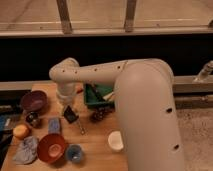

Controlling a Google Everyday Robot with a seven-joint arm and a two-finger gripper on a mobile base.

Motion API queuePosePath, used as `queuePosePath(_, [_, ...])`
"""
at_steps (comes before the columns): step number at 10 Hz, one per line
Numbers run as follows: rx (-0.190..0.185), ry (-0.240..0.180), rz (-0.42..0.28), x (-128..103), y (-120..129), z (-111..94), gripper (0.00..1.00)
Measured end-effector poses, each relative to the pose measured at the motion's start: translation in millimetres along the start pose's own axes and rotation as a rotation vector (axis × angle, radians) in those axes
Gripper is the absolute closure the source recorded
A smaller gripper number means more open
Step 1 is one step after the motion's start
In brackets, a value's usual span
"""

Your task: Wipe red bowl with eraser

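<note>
The hand [69,112] hangs from the cream arm [100,72], above the table [95,145] and up and to the right of the red bowl [52,147]. Its fingers are closed together on a small dark block, taken to be the eraser [70,115], which is tilted and held clear of the table top. Eraser and red bowl are apart, not touching.

Red bowl: upright on the table near its front left corner, with a paler centre.

Items noted relative to the red bowl:
- small blue cup [75,153], just beside it on the right;
- light blue sponge [54,125], directly behind it, between the bowl and the hand;
- grey cloth [26,150], just to its left;
- orange ball [21,131], behind and to its left;
- dark purple bowl [34,101], well behind and to its left;
- white cup [115,140], well to its right;
- green tray [95,96], far behind and to its right, partly hidden by the arm.
</note>
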Motion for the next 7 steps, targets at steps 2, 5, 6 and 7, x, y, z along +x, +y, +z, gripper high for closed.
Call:
queuePosePath(2, [-0.004, 0.0, -0.006, -1.1, 0.1, 0.9, 1.0])
queuePosePath(5, [-0.016, 0.016, -0.07, -8.9, 19.5, 5.7, 1.0])
queuePosePath(6, [-0.017, 0.016, -0.087, -7.5, 33.2, 6.3, 1.0])
queuePosePath(7, [-0.018, 0.018, -0.1, -3.8, 48.5, 8.3, 1.0])
